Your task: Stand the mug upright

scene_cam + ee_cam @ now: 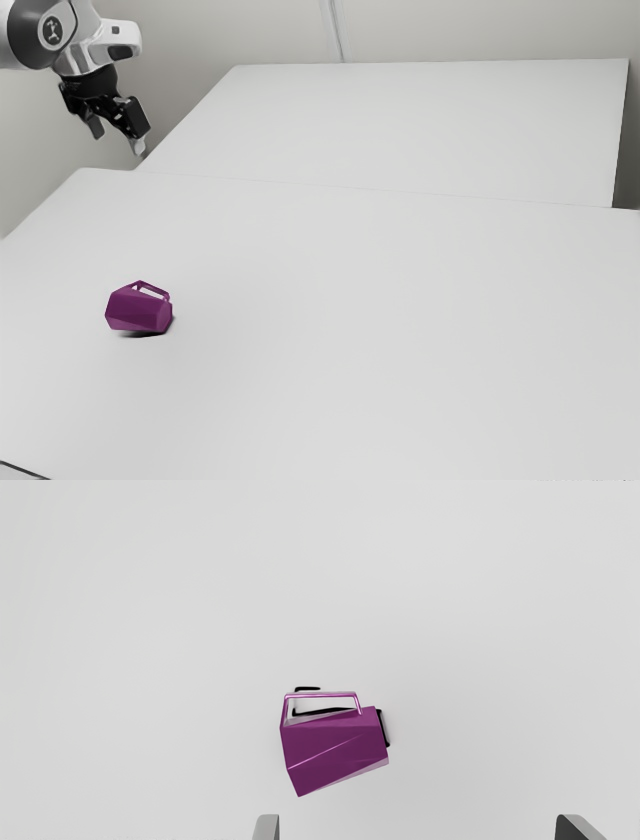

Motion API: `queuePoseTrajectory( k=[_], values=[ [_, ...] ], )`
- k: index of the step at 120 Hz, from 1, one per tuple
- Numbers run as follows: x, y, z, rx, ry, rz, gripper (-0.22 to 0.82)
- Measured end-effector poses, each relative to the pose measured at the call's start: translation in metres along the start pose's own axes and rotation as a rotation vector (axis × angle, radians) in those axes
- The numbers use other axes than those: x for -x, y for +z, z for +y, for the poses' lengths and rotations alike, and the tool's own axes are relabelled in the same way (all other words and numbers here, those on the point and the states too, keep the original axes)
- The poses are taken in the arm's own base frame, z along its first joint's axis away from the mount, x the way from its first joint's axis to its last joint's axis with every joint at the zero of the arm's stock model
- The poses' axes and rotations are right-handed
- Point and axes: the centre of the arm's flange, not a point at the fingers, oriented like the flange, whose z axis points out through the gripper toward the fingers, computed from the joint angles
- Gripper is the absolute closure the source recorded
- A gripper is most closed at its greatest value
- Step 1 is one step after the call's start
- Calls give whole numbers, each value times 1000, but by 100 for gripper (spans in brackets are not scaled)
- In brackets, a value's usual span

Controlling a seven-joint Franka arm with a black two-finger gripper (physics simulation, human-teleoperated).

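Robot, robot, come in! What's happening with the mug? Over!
Hand open, holding nothing. Mug lying on its side on the table. No obstacle seen between hand and mug. Over.

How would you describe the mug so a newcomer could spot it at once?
On the nearer white table, toward the exterior view's left, the mug lies on its side. It is faceted, with an angular handle; its purple sets it apart from the table and the open black claw.
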Motion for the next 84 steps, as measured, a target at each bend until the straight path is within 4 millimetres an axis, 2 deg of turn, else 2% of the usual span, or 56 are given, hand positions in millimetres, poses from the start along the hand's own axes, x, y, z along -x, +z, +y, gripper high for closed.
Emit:
queuePoseTrajectory(
  k=[29,37,47,59,72,84],
  values=[
    [4,7,-11,1,-62,-9,0],
    [11,14,-27,1,-102,-22,0],
    [27,32,-58,22,-180,-53,0],
    [55,71,-92,147,-301,-96,0],
    [98,121,-126,308,-446,-157,0],
    [132,160,-145,419,-535,-203,0]
  ],
)
